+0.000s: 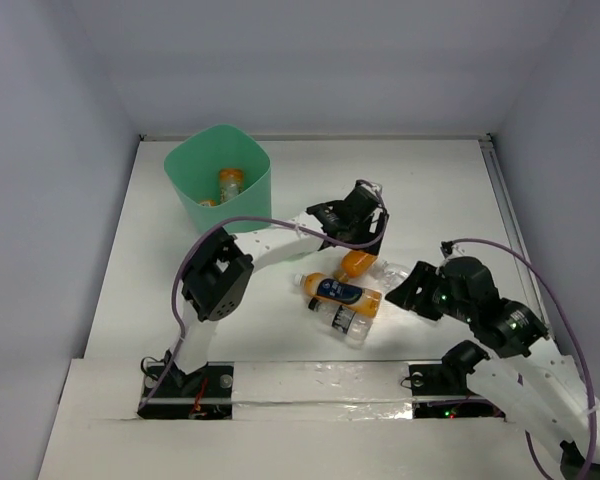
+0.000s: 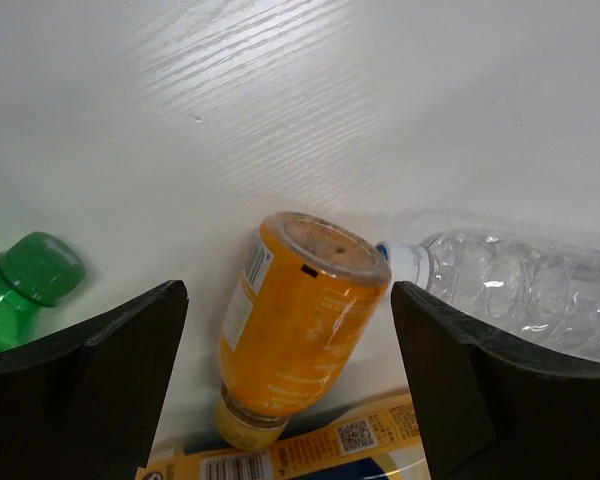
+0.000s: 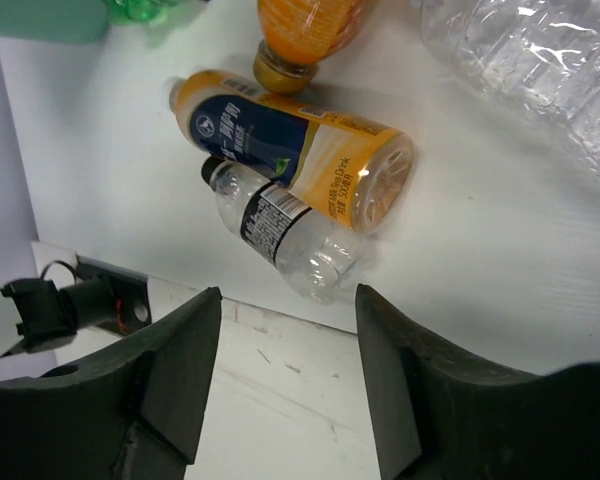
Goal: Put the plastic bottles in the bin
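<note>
Several plastic bottles lie mid-table. An orange bottle (image 2: 305,320) (image 1: 355,264) lies between the fingers of my open left gripper (image 2: 288,300) (image 1: 352,215), with a gap on each side. Beside it are a green bottle (image 2: 25,285) and a long clear bottle (image 2: 525,290) (image 1: 390,272). An orange bottle with a dark blue label (image 3: 300,150) (image 1: 342,293) rests against a small clear bottle with a black label (image 3: 280,235) (image 1: 348,322). My right gripper (image 3: 288,295) (image 1: 412,290) hangs open and empty just past that small bottle. The mint-green bin (image 1: 217,175) stands back left with an orange bottle (image 1: 230,182) inside.
The table's raised near edge strip (image 3: 280,380) runs right below my right gripper. White walls close the table on the left, back and right. The left arm's elbow (image 1: 218,275) stands in front of the bin, left of the bottle pile.
</note>
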{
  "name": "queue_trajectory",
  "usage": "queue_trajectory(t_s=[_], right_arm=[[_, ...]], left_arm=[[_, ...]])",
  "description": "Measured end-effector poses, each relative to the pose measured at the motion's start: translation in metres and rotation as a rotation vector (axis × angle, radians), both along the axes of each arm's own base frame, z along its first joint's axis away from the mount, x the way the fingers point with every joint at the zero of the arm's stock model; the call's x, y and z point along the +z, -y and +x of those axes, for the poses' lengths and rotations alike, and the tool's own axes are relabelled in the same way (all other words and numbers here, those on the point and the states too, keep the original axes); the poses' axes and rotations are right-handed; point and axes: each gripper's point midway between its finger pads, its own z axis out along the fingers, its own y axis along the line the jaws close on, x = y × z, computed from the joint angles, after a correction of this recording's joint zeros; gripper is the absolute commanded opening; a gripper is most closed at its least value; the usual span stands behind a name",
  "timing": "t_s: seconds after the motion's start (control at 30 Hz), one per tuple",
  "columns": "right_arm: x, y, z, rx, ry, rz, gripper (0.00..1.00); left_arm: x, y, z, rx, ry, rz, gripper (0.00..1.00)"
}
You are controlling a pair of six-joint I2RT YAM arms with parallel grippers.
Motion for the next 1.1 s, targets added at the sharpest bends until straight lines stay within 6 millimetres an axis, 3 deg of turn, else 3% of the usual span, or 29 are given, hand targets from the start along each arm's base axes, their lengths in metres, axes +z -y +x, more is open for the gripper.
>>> queue_trajectory(t_s=[0.37,0.57,0.63,0.7,0.8,0.97,1.1], right_arm=[[-0.014,-0.025,-0.008,0.233,-0.053,-0.031,0.67],[-0.018,-0.033,-0.008,0.299,-0.059,-0.037,0.77],[-0.018,-0.035,-0.009,0.321,-0.058,-0.037,0.79],[-0.019,-0.038,-0.01,0.345,-0.057,-0.038,0.79],[-0.022,-0.044,-0.012,0.394,-0.061,-0.043,0.78],[-0.033,-0.059,-0.018,0.479,-0.085,-0.064,0.63],[-0.038,-0.072,-0.024,0.544,-0.095,-0.085,0.61]], left_arm=[[-0.044,0.008,-0.008,-0.053,-0.087,0.046,0.79],[-0.046,0.008,-0.01,-0.059,-0.097,0.048,0.67],[-0.046,0.008,-0.01,-0.059,-0.099,0.047,0.58],[-0.046,0.008,-0.01,-0.059,-0.098,0.047,0.49],[-0.046,0.008,-0.01,-0.056,-0.096,0.048,0.43],[-0.034,0.005,-0.006,-0.041,-0.086,0.03,0.41],[0.009,-0.004,0.006,-0.006,-0.041,-0.031,0.41]])
